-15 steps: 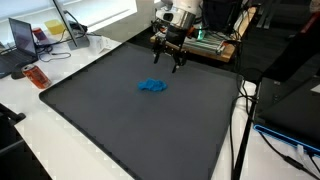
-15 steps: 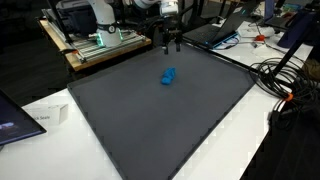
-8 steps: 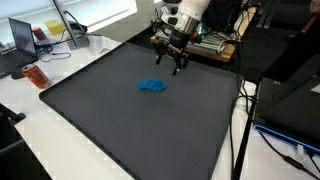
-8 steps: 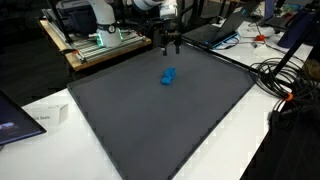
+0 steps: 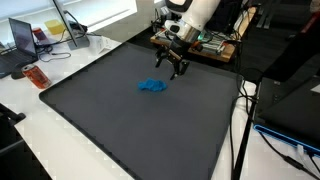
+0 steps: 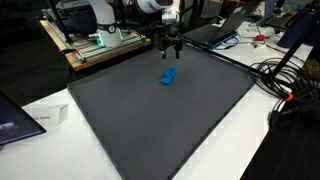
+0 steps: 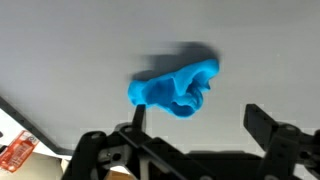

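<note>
Moved: the pincer point(image 5: 174, 68) has come straight down toward the dark mat point(image 5: 130, 130); the arm reaches lower than a second ago.
Unmoved: the blue lump keeps the same spot and the same crumpled shape in both exterior views.
Pincer state: jaws stand wide with nothing between them, as a second ago.
Pincer position: hangs above the mat on the lump's far side, near it but apart; no contact shows in an exterior view point(image 6: 170, 50).
Wrist view: the lump point(image 7: 178, 88) sits mid-picture on bare mat, with the dark fingers point(image 7: 260, 122) spread at the lower edge on either side of it.
Lump location: on the mat's far half, about midway across, touching nothing else.
Meaning: judged as an approach; the gap to the lump is shorter and the lump is not yet touched or gripped.
Surroundings: a red can point(image 5: 36, 76) and a laptop point(image 5: 22, 38) sit on the white tabletop point(image 5: 30, 120), well apart from the lump.
</note>
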Robot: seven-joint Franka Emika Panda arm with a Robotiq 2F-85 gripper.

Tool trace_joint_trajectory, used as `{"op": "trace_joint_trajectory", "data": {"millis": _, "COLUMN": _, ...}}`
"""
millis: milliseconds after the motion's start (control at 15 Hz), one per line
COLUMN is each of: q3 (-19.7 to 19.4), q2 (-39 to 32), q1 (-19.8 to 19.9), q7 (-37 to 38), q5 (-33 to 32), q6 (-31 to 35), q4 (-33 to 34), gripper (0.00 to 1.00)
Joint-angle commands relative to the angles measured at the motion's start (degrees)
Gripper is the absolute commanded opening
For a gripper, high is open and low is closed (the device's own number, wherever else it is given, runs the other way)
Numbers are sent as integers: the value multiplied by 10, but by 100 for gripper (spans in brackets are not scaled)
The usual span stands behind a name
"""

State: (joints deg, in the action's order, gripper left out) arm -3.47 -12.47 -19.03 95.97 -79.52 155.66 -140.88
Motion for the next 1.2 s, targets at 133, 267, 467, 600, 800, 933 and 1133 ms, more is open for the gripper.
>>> {"op": "trace_joint_trajectory", "data": {"millis": 133, "q3": -2, "q2": -4, "q1": 12, "q7": -53, "q5": 20, "q6": 15, "q4": 11, "gripper": 100}}
{"op": "trace_joint_trajectory", "data": {"millis": 267, "q3": -4, "q2": -7, "q1": 22, "q7": -82, "q5": 27, "q6": 35, "q4": 15, "gripper": 100}}
{"op": "trace_joint_trajectory", "data": {"millis": 467, "q3": -7, "q2": -7, "q1": 40, "q7": -130, "q5": 39, "q6": 73, "q4": 21, "gripper": 100}}
{"op": "trace_joint_trajectory", "data": {"millis": 600, "q3": -4, "q2": -11, "q1": 57, "q7": -189, "q5": 78, "q6": 94, "q4": 23, "gripper": 100}}
{"op": "trace_joint_trajectory", "data": {"millis": 800, "q3": 7, "q2": -17, "q1": 79, "q7": -288, "q5": 160, "q6": 112, "q4": 23, "gripper": 100}}
{"op": "trace_joint_trajectory", "data": {"millis": 933, "q3": 20, "q2": -22, "q1": 94, "q7": -358, "q5": 222, "q6": 114, "q4": 22, "gripper": 100}}
{"op": "trace_joint_trajectory", "data": {"millis": 1133, "q3": 50, "q2": -25, "q1": 117, "q7": -462, "q5": 315, "q6": 102, "q4": 25, "gripper": 100}}
